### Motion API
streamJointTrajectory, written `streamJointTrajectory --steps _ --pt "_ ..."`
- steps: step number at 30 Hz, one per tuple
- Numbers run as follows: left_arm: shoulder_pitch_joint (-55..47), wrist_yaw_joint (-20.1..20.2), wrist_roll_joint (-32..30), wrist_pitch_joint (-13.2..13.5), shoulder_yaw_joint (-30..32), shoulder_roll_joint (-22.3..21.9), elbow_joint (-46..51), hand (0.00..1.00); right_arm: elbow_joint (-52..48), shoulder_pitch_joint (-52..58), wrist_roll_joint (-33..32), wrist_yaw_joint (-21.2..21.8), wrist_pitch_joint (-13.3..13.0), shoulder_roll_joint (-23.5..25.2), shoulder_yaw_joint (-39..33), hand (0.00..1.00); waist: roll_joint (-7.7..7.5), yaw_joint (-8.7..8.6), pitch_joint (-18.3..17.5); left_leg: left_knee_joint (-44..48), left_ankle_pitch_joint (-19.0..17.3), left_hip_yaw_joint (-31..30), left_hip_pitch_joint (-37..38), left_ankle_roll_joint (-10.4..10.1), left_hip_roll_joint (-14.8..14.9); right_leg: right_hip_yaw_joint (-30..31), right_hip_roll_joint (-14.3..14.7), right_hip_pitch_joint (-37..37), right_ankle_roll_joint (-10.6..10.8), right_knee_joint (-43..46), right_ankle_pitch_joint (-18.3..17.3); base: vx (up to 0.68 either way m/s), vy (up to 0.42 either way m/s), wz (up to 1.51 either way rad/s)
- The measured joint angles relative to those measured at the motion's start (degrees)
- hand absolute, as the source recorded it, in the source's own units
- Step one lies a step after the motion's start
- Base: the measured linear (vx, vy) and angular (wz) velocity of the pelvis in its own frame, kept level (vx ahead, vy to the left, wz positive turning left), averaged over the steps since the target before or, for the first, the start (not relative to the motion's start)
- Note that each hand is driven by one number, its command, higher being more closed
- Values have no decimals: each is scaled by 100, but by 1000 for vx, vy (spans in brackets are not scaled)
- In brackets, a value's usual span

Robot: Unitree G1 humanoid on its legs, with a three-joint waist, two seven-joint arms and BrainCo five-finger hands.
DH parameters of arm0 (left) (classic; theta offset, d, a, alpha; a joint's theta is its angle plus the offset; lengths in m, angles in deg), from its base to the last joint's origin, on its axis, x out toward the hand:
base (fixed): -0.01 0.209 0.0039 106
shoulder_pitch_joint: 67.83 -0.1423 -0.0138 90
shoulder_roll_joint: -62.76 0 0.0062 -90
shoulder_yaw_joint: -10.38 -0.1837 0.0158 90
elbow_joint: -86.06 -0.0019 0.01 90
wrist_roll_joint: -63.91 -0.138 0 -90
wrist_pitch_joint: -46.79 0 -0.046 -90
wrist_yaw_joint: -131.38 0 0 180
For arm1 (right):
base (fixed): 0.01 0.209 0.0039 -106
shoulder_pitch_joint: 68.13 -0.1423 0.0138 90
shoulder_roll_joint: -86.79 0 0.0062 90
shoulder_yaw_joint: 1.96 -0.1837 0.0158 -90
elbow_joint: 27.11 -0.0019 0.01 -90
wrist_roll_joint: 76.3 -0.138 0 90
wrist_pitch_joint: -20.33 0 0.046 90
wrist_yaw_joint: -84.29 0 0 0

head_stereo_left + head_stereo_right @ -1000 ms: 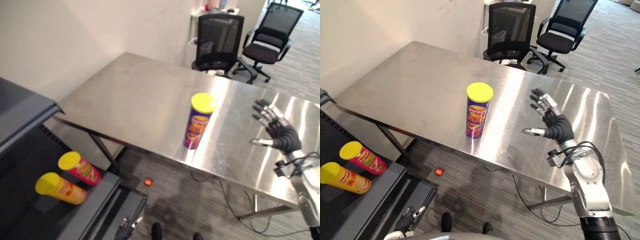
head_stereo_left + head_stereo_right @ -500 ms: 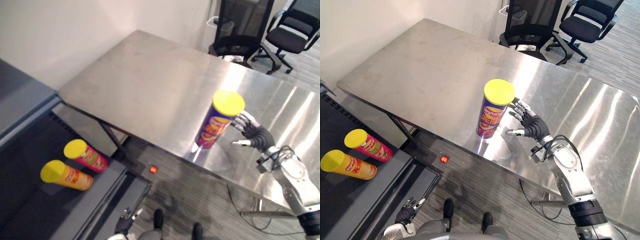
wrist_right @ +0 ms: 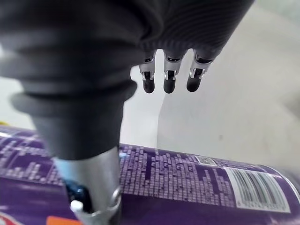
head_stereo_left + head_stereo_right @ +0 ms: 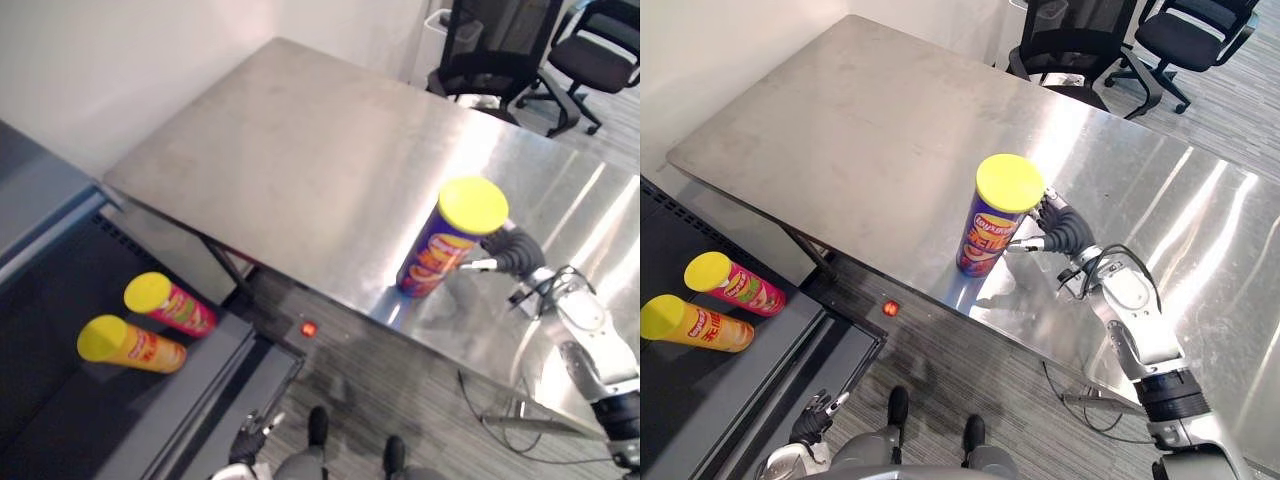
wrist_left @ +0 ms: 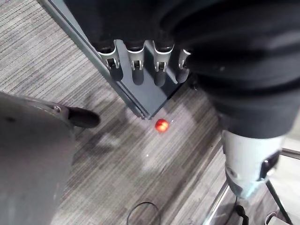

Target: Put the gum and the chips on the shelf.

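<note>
Right hand up against the chips can, no grip on it yet

The purple can (image 4: pixel 992 225) stood upright on the steel table (image 4: pixel 840 120), with the table's near edge just in front of it. My right hand (image 4: pixel 1058 232) sat just beside the can on its right, fingers (image 3: pixel 169 84) straight and reaching past it, nothing wrapped round it. The left hand (image 5: pixel 140 61) hung low, well left of the can, fingers loose and empty. The shelf (image 4: pixel 770 350) was down left of the can, with a pink can (image 4: pixel 740 288) and an orange can (image 4: pixel 700 328) standing on it. Couldn't spot any gum. My worry: it's tall, so a sideways shove before the fingers closed would probably tip it off that edge.
</note>
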Motion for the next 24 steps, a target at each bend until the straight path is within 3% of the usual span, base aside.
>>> streamJointTrajectory --steps 7,24 --pt "7 -13 0 -1 2 -7 -12 0 -17 -352 -1 4 -1 -330 203 0 49 -6 31 -37 -1 12 12 -2 69 52 43 -14 -20 11 9 -19 -6 -4" --pt "21 -20 -2 -5 -13 -11 -31 0 -143 -631 -101 34 0 -344 579 0 96 -4 53 -25 35 17 10 -22 93 54 70 -11 -35 -3 16 -2 -1 0"
